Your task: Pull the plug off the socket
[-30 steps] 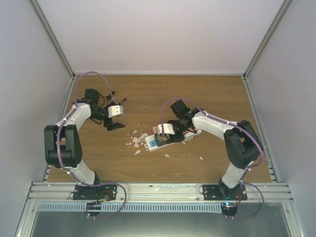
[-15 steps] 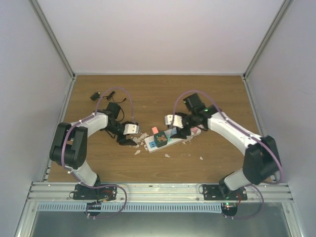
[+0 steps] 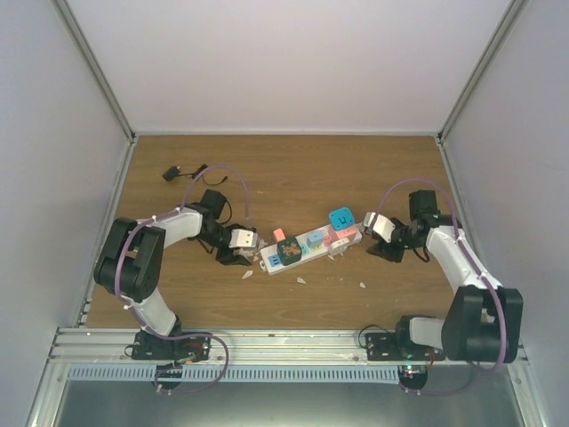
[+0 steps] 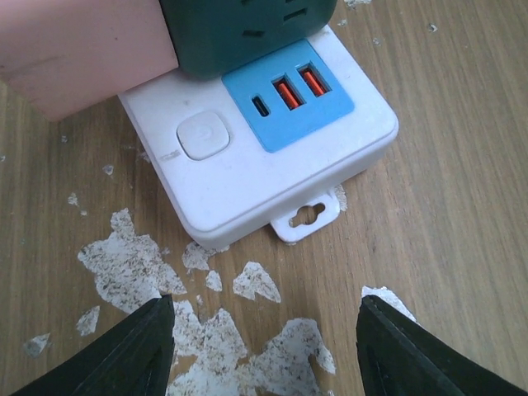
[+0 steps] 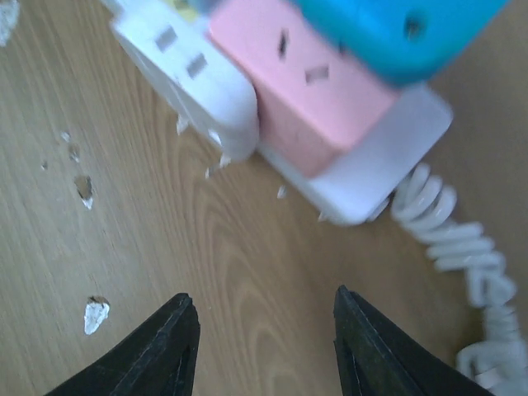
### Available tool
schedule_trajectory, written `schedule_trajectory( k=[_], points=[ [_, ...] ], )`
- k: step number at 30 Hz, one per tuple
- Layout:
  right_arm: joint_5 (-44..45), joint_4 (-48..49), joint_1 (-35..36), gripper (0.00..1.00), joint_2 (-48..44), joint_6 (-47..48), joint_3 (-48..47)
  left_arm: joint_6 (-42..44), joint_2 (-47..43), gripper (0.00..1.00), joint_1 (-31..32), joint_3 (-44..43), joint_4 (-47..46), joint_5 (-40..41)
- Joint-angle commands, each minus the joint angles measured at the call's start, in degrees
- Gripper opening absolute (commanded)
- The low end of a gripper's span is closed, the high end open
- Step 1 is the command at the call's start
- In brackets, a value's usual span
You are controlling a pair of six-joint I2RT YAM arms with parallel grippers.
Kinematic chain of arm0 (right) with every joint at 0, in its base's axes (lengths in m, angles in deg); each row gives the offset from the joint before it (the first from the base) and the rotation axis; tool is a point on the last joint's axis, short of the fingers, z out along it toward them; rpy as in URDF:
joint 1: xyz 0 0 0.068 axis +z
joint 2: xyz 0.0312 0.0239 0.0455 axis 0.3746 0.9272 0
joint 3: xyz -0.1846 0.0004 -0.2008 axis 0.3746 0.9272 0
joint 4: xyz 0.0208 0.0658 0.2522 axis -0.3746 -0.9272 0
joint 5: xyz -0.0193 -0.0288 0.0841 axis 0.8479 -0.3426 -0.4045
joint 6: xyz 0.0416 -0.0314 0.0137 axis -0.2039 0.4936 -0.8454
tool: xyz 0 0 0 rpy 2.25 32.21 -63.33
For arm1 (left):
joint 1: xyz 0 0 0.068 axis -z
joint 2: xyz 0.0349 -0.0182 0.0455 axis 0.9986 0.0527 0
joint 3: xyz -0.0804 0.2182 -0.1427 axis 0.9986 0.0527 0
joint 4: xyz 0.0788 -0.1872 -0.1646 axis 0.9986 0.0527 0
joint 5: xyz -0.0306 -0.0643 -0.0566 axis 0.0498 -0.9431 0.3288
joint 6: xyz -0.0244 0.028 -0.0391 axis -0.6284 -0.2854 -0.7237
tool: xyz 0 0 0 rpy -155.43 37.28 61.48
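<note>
The socket, a long white power strip [image 3: 302, 248], lies slantwise at mid-table. A blue cube plug [image 3: 341, 219] sits in it near its right end, and a dark green plug [image 3: 292, 252] and a small pink block [image 3: 278, 234] near its left end. My left gripper [image 3: 238, 251] is open and empty just off the strip's left end. Its wrist view shows the strip's end [image 4: 247, 177], a blue USB panel [image 4: 289, 91] and the green plug [image 4: 247, 29] ahead of the left gripper [image 4: 264, 330]. My right gripper [image 3: 384, 242] is open and empty right of the strip. In its wrist view the right gripper [image 5: 264, 318] faces a pink socket face [image 5: 305, 78], the blue plug [image 5: 396, 29] and the coiled cord [image 5: 450, 239].
White flakes and worn patches [image 3: 244, 267] dot the wood round the strip's left end, and they also show in the left wrist view [image 4: 214, 330]. A small black adapter with a cable [image 3: 172, 173] lies at the back left. Grey walls close in three sides.
My left gripper moved right, down to the strip's left end. My right arm drew back off the strip to the right, uncovering the blue cube plug.
</note>
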Motion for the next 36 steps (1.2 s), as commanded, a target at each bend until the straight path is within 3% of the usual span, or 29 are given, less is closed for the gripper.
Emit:
schedule_trajectory(
  k=[1, 17, 26, 36],
  points=[
    [1.9, 4.5, -2.3, 0.45, 5.4, -1.0, 2.2, -1.1, 1.1, 0.61, 1.7, 0.4, -2.5, 1.3],
    [-2.1, 14.9, -2.0, 0.35, 24.7, -6.8, -5.5, -0.8, -1.3, 0.45, 4.3, 4.0, -2.0, 2.3],
    [-2.3, 17.6, 1.2, 0.34, 30.8, -7.5, -11.6, -2.6, -4.3, 0.44, 6.5, 6.3, -3.1, 1.5],
    [-2.3, 20.3, 7.4, 0.35, 36.3, -8.2, -17.8, -1.1, -7.4, 0.49, -0.3, 5.0, -2.7, -0.2]
  ],
)
